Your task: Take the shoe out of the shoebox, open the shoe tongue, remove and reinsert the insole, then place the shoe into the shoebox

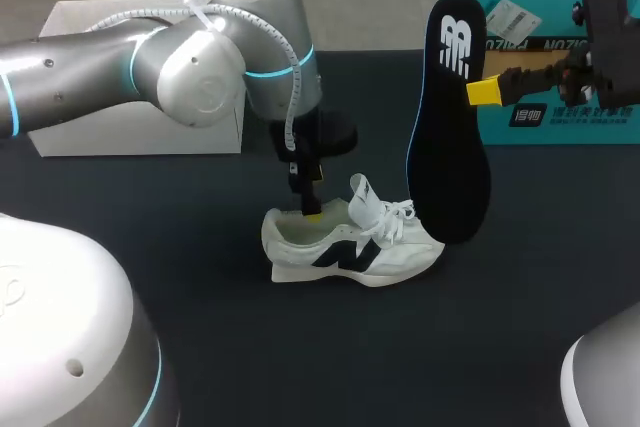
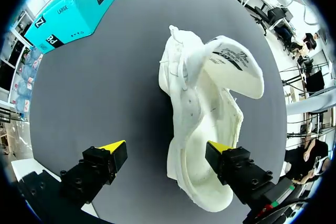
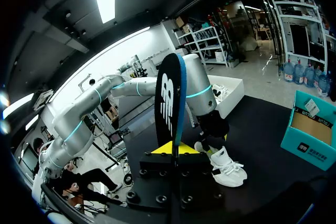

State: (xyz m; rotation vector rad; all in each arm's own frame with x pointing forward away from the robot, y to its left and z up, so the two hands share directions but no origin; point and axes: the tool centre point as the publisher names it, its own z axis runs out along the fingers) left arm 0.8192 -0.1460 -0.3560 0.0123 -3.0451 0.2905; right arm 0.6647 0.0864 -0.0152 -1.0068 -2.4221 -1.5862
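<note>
Shoe point(image 1: 350, 252): on its sole mid-surface point(image 1: 200, 297); light and soft-sided, so it will probably slide unless braced at the heel collar.
Left end effector point(image 2: 165, 149): released, one finger inside the heel opening, the other outside, clear of the shoe.
Insole point(image 1: 448, 137): held up high above the table; thin, probably floppy foam, best pinched mid-edge.
Right end effector point(image 3: 173, 149): clenched on the insole's edge.
Shoebox point(image 1: 560, 122): teal, far right edge.
</note>
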